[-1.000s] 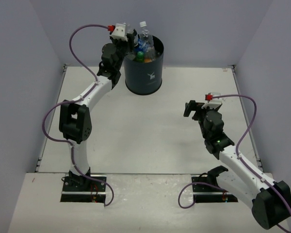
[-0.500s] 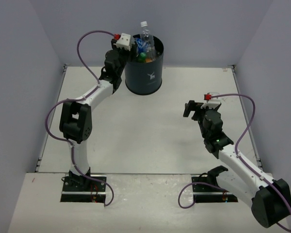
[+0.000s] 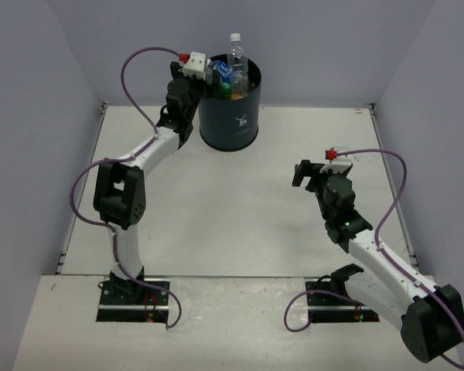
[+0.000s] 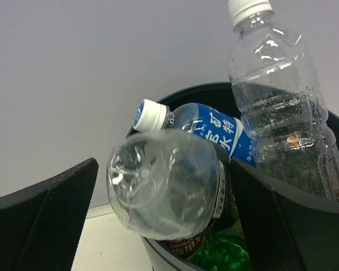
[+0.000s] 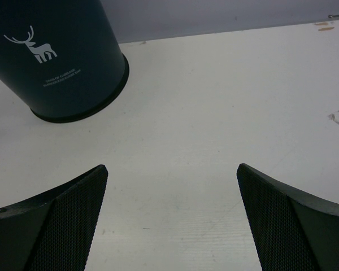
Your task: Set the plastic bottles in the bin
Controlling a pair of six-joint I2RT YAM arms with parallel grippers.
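Up at the far edge of the tabletop (image 3: 232,224), a little left of its middle, stands the bin (image 3: 230,116), and it is packed to the rim with plastic bottles. The left gripper (image 3: 214,75) hangs at the bin's left rim, just above it, its jaws spread wide. Between them lies a clear bottle (image 4: 164,186), on its side with its base toward the wrist camera. It sits close against the right-hand finger and apart from the left-hand one, so the jaws do not pinch it.

Behind it a blue-labelled bottle (image 4: 214,132) slants across the pile, white cap up and to the left. A tall clear bottle (image 4: 277,96) stands almost upright at the far side, head and shoulders above the rim. Below, a green bottle (image 4: 220,257) and a strip of red label show through; the clear bottle hides most of what lies under it.

The right gripper (image 3: 301,173) hovers over the right half of the tabletop, well apart from the bin, jaws spread and holding nothing. Its camera looks across bare surface to the bin's white deer logo (image 5: 33,45). A purple cable (image 3: 139,58) loops above the left arm — a second one trails by the right edge.
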